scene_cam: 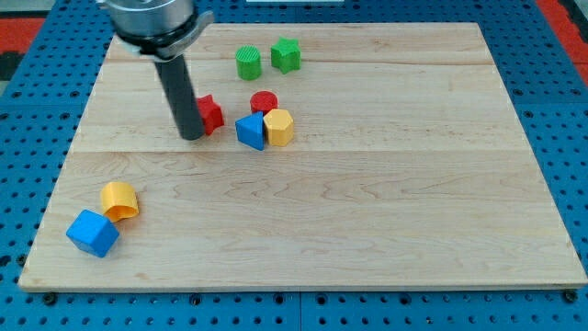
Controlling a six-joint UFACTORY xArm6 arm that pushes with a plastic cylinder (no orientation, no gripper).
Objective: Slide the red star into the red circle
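The red star (210,113) lies on the wooden board (367,211), upper left of centre. My tip (191,135) touches the star's left side; the rod hides part of it. The red circle (264,102) lies a short way to the star's right, apart from it. A blue triangular block (249,131) and a yellow hexagon (278,127) sit just below the red circle.
A green circle (248,62) and a green star-like block (286,55) lie near the view's top. A yellow half-round block (119,199) and a blue cube (93,233) sit at the lower left. Blue pegboard surrounds the board.
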